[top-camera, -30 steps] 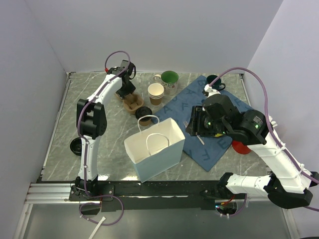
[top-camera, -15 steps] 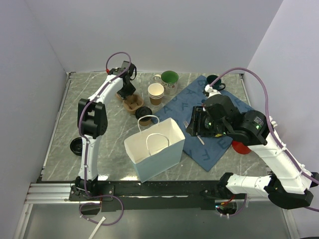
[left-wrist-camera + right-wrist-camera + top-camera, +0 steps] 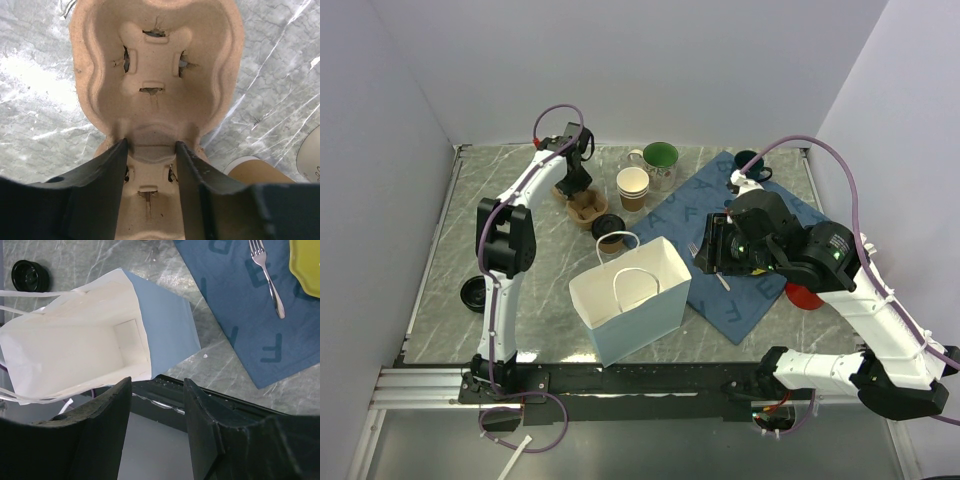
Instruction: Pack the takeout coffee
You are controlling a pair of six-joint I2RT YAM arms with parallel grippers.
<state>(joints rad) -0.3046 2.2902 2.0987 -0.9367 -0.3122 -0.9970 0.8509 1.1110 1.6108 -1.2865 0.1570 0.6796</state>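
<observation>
The L gripper point(image 3: 150, 144) is clamped on the centre ridge of the tan moulded-pulp cup carrier point(image 3: 155, 75), at the back-left of the grey marble table point(image 3: 550, 250). The R gripper point(image 3: 157, 381) hangs to the right of the white paper bag point(image 3: 75, 350), fingers apart w/ nothing btwn them. The small brown kraft paper cup w/ black lid point(image 3: 609, 226) stands btwn carrier and bag, just beside both.
</observation>
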